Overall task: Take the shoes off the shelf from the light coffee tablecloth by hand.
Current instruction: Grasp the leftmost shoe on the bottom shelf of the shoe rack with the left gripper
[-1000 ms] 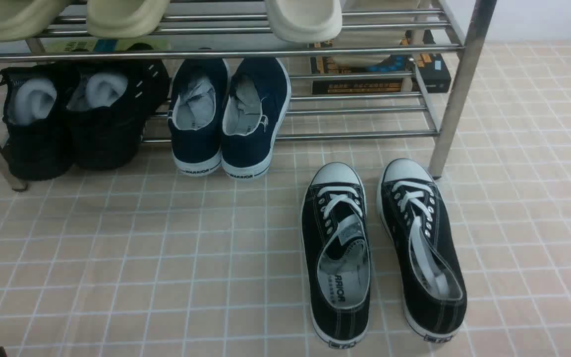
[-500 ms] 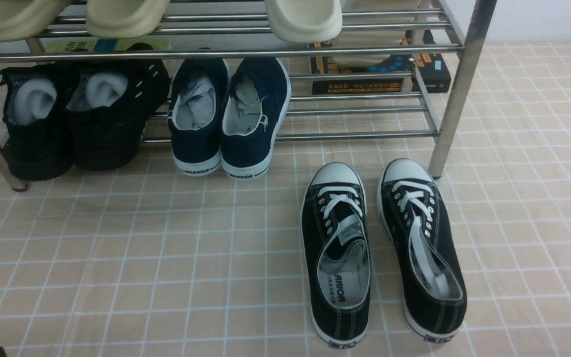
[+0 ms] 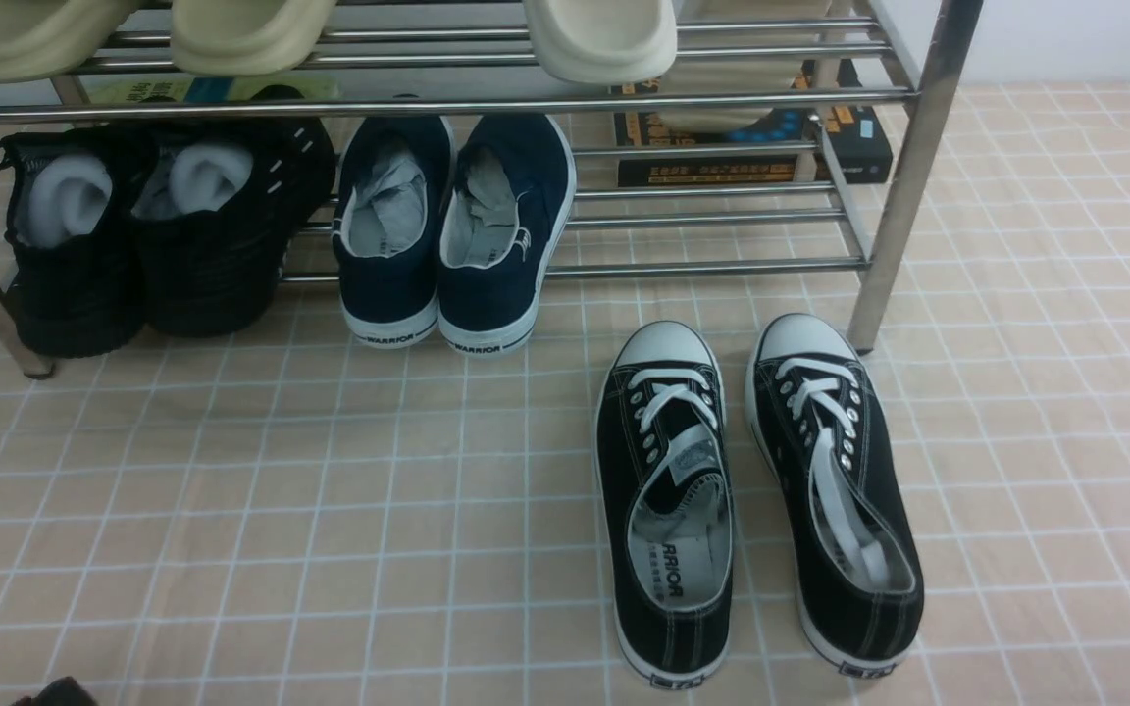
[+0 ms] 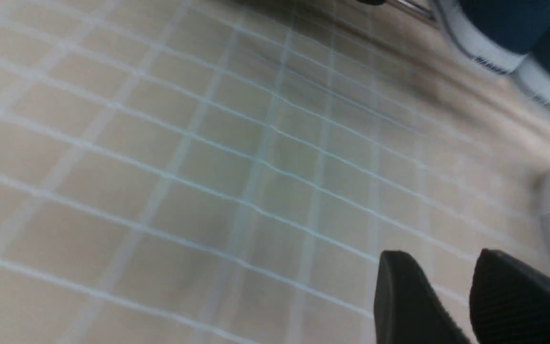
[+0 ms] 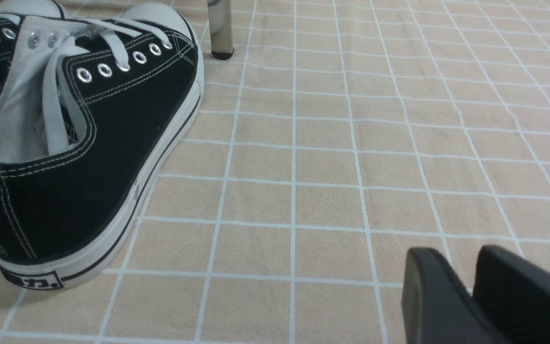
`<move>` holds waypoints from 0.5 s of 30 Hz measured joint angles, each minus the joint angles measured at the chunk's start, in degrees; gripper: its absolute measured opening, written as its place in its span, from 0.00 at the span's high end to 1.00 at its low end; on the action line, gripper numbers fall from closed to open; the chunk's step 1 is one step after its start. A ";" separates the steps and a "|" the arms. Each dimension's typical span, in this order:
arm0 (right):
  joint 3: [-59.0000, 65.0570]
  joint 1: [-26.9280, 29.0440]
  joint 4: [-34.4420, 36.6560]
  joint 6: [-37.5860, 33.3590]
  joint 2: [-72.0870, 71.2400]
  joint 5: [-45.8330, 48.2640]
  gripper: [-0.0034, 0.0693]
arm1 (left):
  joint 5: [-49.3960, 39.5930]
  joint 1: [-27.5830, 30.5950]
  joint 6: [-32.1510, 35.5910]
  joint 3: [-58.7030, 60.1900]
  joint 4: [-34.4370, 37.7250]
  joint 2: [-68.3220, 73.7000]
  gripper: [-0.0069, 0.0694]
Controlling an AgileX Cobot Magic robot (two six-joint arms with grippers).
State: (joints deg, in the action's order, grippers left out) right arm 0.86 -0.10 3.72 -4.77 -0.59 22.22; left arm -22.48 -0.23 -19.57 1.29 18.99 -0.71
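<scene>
Black canvas shoes not racked; left tool (image 4: 451, 296) narrowly parted, empty

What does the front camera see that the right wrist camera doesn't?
Only the front view shows the all-black knit sneakers stuffed with grey-white paper, the navy white-soled canvas shoes, and the pale foam slippers on the shiny steel shoe rack's upper bars.

Only the right wrist view shows the right gripper, its black fingers close together with nothing between them.

Both show the black canvas shoe with white toe cap and laces, the rack's right front leg, and the beige grid-lined tablecloth.
</scene>
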 joint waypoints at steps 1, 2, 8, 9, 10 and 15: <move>0.00 0.00 0.00 0.00 0.00 0.00 0.73 | 0.00 0.00 -3.50 0.20 5.40 0.00 0.59; 0.00 0.00 0.00 0.00 0.00 0.00 0.73 | 0.07 0.00 -5.17 0.25 9.51 0.00 0.59; 0.00 0.00 0.00 0.00 0.00 0.00 0.73 | 1.28 0.00 -12.60 0.31 28.45 0.00 0.59; 0.00 0.00 0.00 0.00 0.00 0.00 0.73 | 1.41 0.00 -12.60 0.31 28.85 0.00 0.59; 0.00 0.00 0.00 0.00 0.00 0.00 0.73 | 2.01 0.00 -12.65 0.31 29.85 0.00 0.59; 0.00 0.00 0.00 0.00 0.00 0.00 0.72 | 6.53 0.00 -12.67 0.31 30.97 0.00 0.59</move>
State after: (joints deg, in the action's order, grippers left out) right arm 0.86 -0.10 3.72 -4.77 -0.59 22.22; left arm -15.95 -0.23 -32.24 1.60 49.96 -0.71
